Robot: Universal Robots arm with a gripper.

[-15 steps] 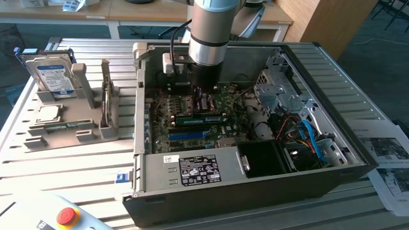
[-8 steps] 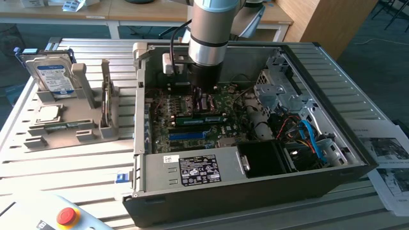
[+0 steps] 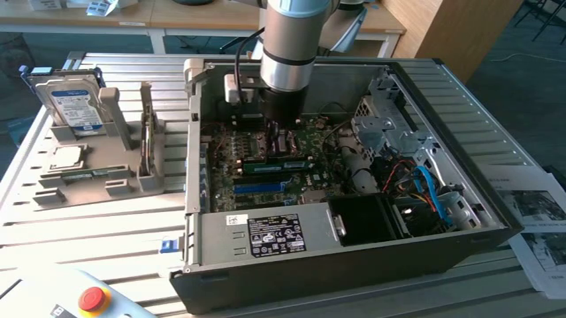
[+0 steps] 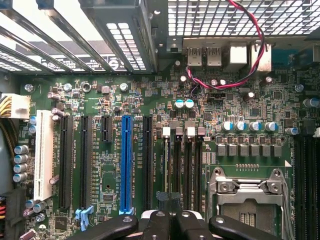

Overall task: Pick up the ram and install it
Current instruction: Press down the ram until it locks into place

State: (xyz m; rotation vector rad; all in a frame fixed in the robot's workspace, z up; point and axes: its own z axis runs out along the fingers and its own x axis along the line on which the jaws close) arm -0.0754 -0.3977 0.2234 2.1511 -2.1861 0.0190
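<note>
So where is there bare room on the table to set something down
Bare slatted table runs between the grey parts stand and the red button, beside the computer case. Crowded: inside the case around the arm, and the papers at the exterior view's right.

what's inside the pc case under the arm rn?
Inside the case: motherboard with blue slot, memory slots, empty processor socket, power supply, cables. End effector sits shut over the memory slots, covering their near ends.

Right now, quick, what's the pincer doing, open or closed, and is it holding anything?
Pincer: closed, low over the motherboard's memory slots inside the computer case. Whether it grips the ram cannot be told.
</note>
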